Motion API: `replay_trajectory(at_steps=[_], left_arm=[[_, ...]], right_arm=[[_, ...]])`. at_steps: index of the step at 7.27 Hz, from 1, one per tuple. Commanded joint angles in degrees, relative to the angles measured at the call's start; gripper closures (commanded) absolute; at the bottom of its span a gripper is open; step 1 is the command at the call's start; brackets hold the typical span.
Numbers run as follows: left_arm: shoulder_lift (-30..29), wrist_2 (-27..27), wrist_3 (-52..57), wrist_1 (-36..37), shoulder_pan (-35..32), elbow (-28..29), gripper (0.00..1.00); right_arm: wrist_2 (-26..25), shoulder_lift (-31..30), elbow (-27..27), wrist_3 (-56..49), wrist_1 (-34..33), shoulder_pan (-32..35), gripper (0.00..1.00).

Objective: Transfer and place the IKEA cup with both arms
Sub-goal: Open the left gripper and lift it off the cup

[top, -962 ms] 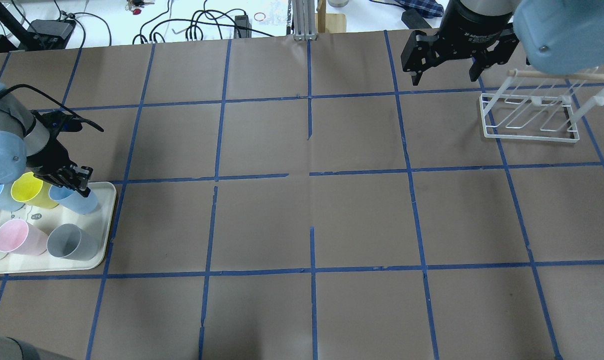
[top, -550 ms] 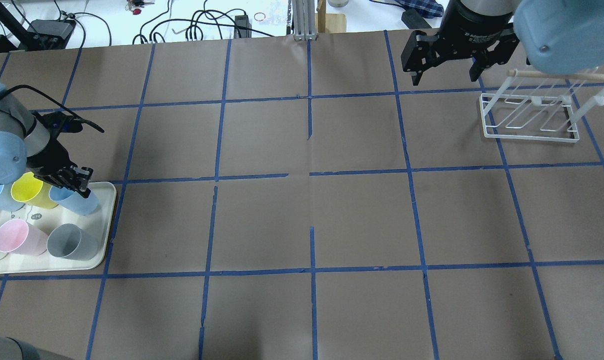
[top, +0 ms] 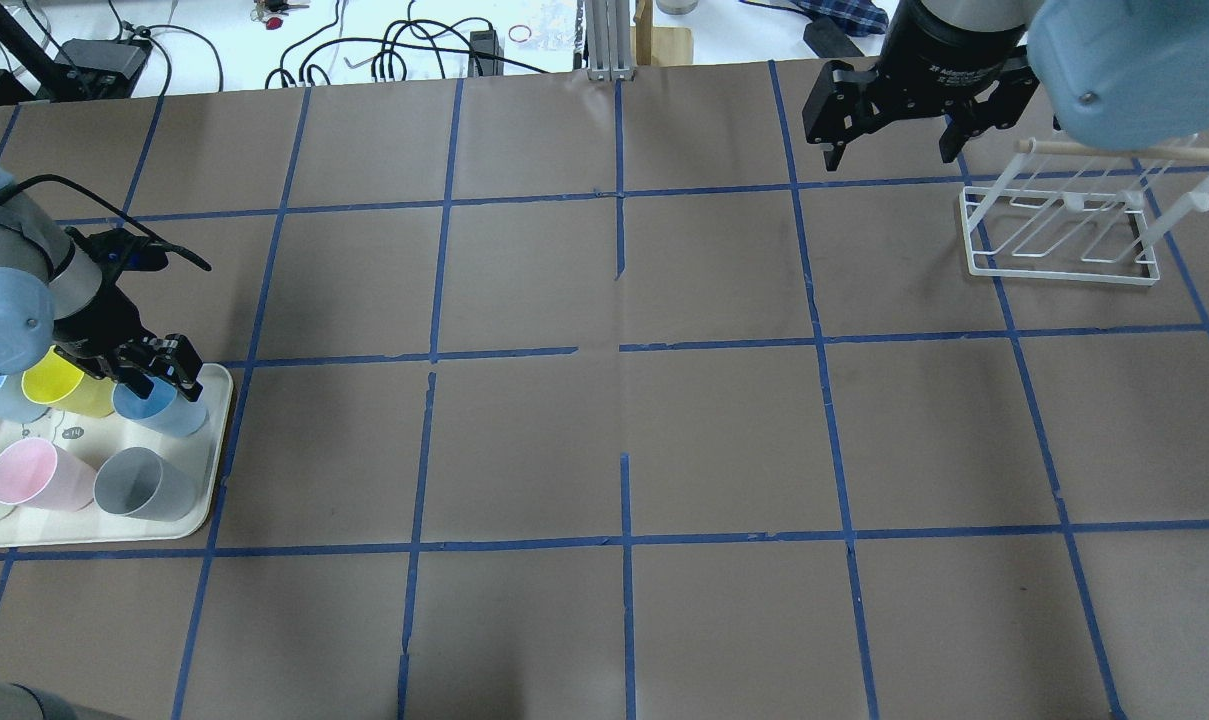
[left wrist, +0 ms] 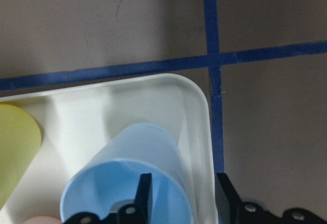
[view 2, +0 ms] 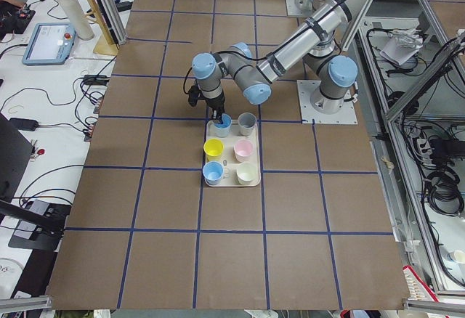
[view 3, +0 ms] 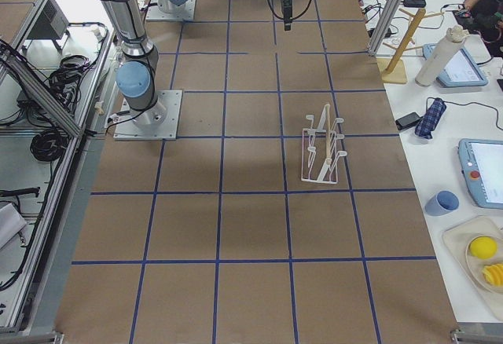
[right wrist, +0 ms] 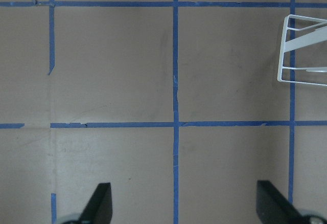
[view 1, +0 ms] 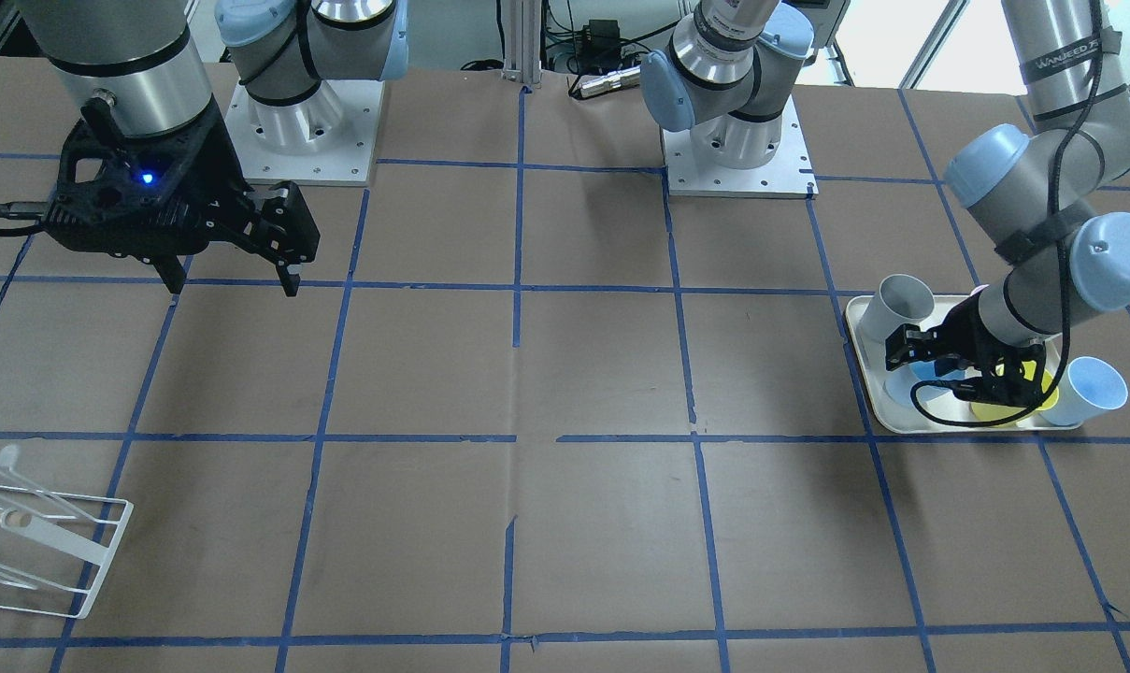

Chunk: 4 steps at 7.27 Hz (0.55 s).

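Shifted a little toward the tray's corner since a second ago, the left gripper (top: 164, 378) has carried or nudged the IKEA cup (top: 176, 412) with it. Its jaws are partly apart and straddle the cup's wall. The wrist view shows one finger inside the light blue cup and the other outside, with a gap on each side, so no pinch yet as far as I can judge. The cup sits in the corner of the tray (top: 222, 432).

It looks light, thin and smooth, and its taper could let it slip downward, so a hold on the wall just below the rim seems best.

Close by are the yellow cup (top: 59, 380) just beside it and the grey cup (top: 144, 485) near. The tray's rim lies under the outer finger.

Well apart, the right gripper (top: 889, 160) hangs wide open and empty near the wire rack (top: 1064, 276).
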Motion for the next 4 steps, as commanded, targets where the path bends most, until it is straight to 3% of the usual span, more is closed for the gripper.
replay_trajectory(at_steps=[1, 3, 4], left_arm=[[3.07, -0.03, -0.4, -7.41, -0.15, 3.98, 0.04], [6.85, -0.46, -7.29, -24.14, -1.2, 14.58, 0.0], [7.56, -4.38, -13.26, -29.11, -3.03, 19.17, 0.0]], right_arm=[[0.07, -0.06, -0.06, 0.0, -0.06, 0.0, 0.0], [0.07, -0.06, -0.14, 0.09, -0.06, 0.0, 0.0], [0.07, -0.06, -0.14, 0.0, 0.03, 0.0, 0.0]])
